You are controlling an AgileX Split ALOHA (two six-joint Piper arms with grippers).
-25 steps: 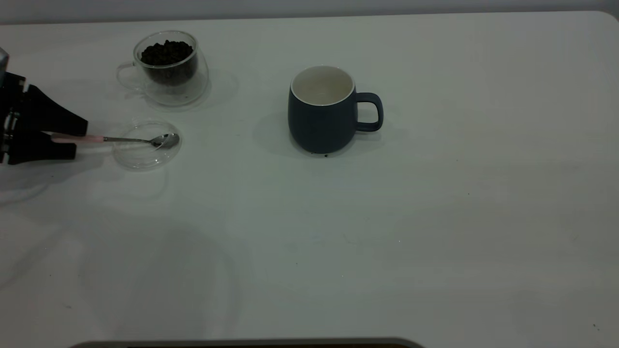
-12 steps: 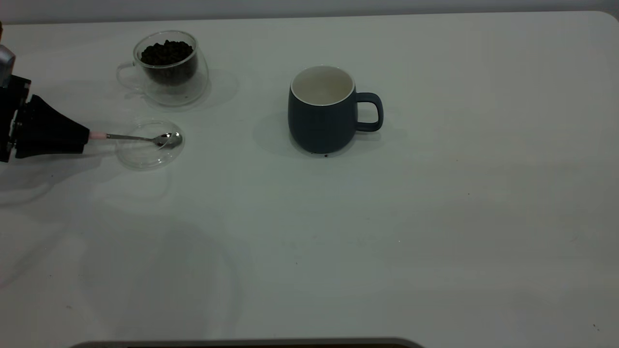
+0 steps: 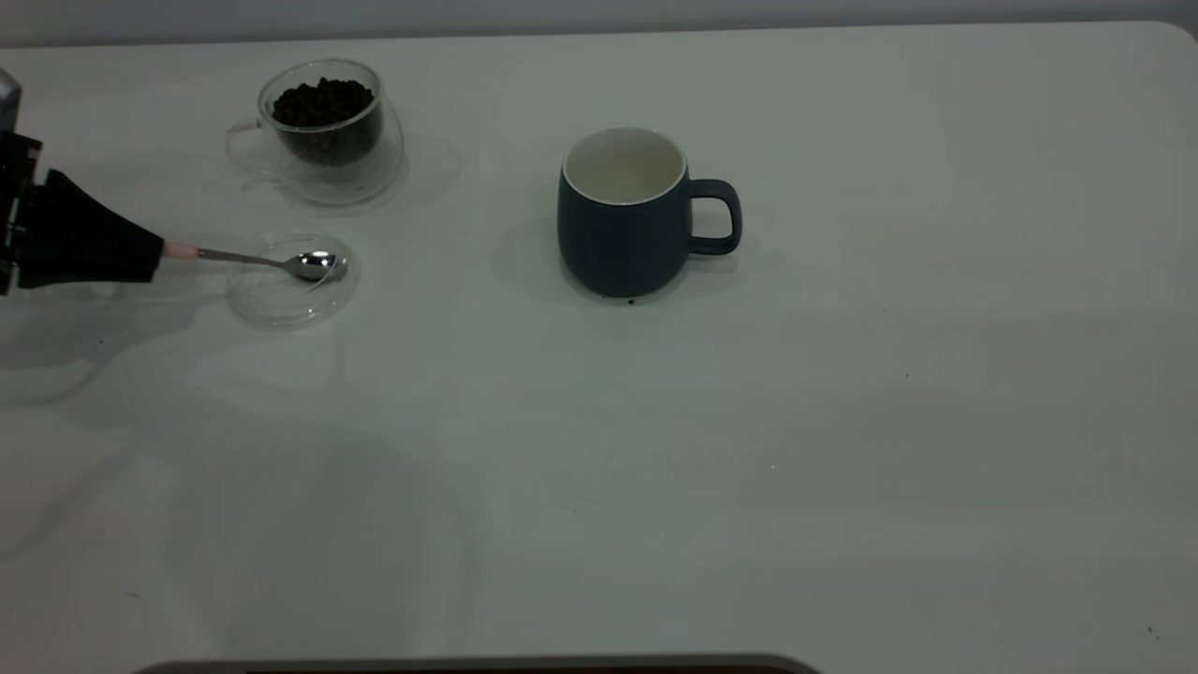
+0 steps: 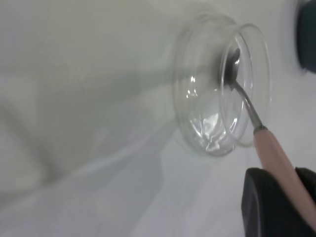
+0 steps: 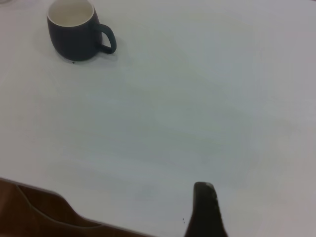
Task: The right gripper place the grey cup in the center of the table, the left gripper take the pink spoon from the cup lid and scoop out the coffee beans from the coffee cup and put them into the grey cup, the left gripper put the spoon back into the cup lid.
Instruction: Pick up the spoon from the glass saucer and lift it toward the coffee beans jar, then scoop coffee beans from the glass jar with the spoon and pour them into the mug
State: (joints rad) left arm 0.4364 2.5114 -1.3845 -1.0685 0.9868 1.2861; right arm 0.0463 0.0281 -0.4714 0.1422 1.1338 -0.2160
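My left gripper (image 3: pixel 150 257) at the table's far left is shut on the pale pink handle of the pink spoon (image 3: pixel 271 262). The spoon's metal bowl lies over the clear cup lid (image 3: pixel 290 295). In the left wrist view the gripper (image 4: pixel 281 177) clamps the spoon handle (image 4: pixel 276 155), with the lid (image 4: pixel 207 123) beyond it. The glass coffee cup (image 3: pixel 323 140) holds coffee beans (image 3: pixel 323 101) behind the lid. The grey cup (image 3: pixel 622 225) stands upright near the table's middle, inside empty, and also shows in the right wrist view (image 5: pixel 74 32). My right gripper (image 5: pixel 205 207) is far from it.
The white table (image 3: pixel 842 421) stretches bare to the right and front of the grey cup. A dark speck lies at the cup's base (image 3: pixel 630 301). The table's front edge (image 5: pixel 49 207) shows in the right wrist view.
My left gripper went from open around the spoon handle to shut on it, then raised the handle end a little. The spoon bowl stays over the lid, which shifted slightly.
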